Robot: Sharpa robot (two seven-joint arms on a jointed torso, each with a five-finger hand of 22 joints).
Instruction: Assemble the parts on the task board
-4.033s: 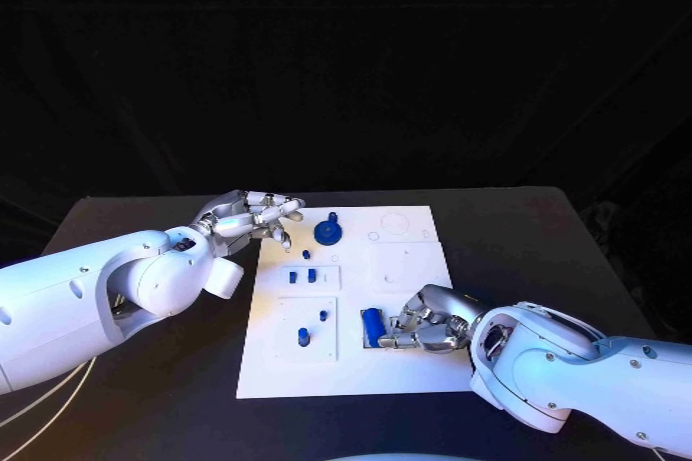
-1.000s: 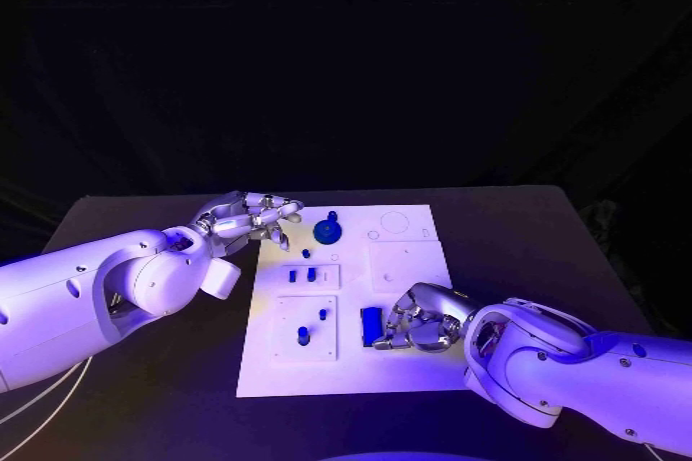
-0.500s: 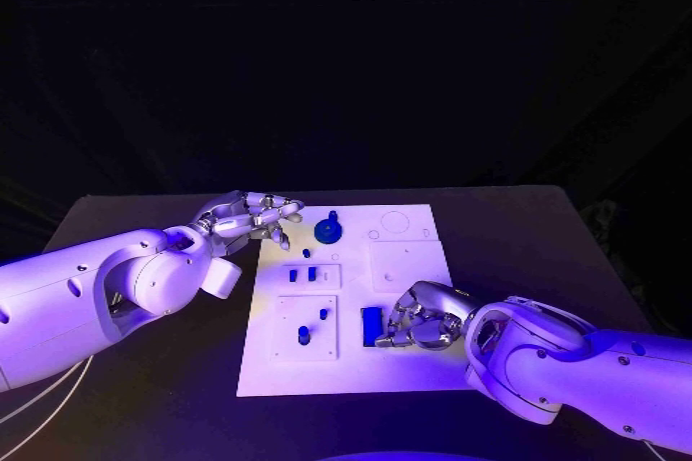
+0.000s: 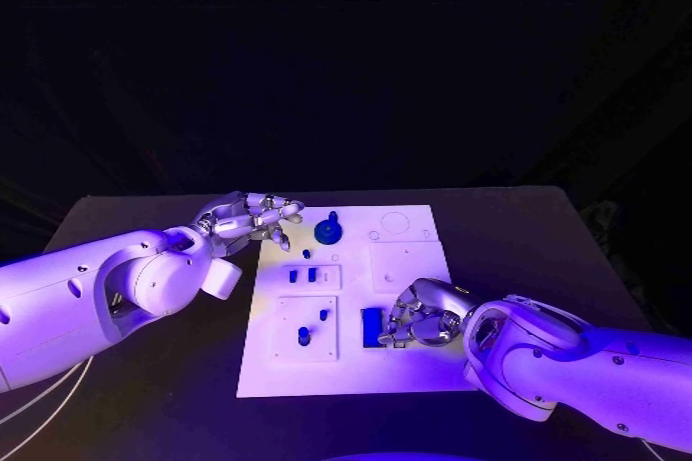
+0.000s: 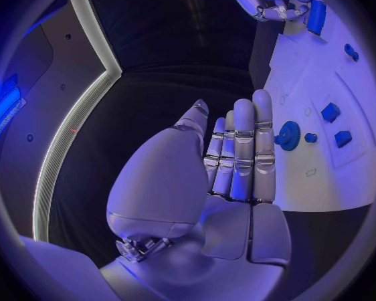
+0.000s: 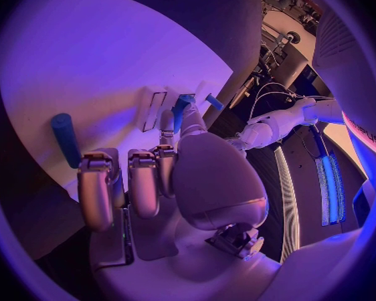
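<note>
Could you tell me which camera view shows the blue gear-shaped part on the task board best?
The left wrist view: the blue gear sits close beside the left hand, teeth visible. The head view shows the gear small; in the right wrist view I cannot pick it out.
</note>
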